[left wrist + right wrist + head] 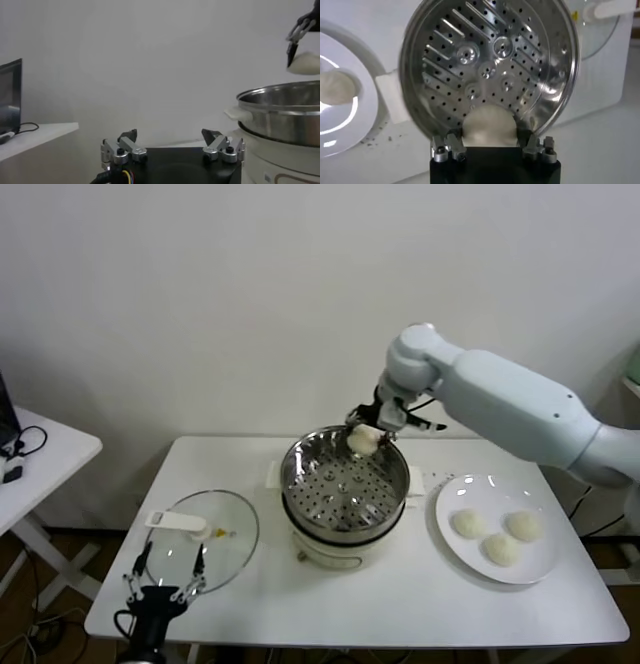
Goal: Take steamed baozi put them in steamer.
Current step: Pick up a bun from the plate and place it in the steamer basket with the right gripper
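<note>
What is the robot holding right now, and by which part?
The right gripper holds one baozi by its sides over the steamer. The left gripper holds nothing.

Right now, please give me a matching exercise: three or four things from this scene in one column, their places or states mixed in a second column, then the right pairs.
Things:
1. right gripper
2. left gripper
3. glass lid
4. plate

States:
A. lies on the table beside the steamer
B. open, holds nothing
C. carries three baozi
D. holds a baozi above the steamer

Pairs: 1-D, 2-B, 3-A, 4-C
</note>
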You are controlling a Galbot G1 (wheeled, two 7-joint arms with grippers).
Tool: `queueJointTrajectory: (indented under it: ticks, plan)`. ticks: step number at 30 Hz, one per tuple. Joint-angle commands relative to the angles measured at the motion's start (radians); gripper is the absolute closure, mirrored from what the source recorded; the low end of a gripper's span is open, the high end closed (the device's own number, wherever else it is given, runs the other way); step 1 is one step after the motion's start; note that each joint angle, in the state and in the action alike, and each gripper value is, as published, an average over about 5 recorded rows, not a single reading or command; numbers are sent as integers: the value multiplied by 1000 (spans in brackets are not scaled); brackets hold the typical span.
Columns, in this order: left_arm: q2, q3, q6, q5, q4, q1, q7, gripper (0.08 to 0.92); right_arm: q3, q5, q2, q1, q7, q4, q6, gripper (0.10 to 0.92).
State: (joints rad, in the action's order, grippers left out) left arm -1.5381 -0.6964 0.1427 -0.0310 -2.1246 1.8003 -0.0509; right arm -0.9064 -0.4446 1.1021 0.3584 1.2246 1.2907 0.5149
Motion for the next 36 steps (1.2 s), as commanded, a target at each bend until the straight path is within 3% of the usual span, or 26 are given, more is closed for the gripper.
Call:
queueJointTrajectory:
  ticks: [1,12,29,36]
  plan:
    - [1,-2,1,-1,-1,3,-5,177,3,-160,114,-77,-5,-86,44,313]
    - [0,-8,18,1,17,17,-13,177,87,-356,160,-170,-32,-176,120,313]
    - [-2,-11,25,1,20,21,-24,177,90,-373,147,-195,-37,-161,128,305]
    - [-3,-7,27,0,24,20,-22,177,93,-367,140,-187,-49,-159,132,214]
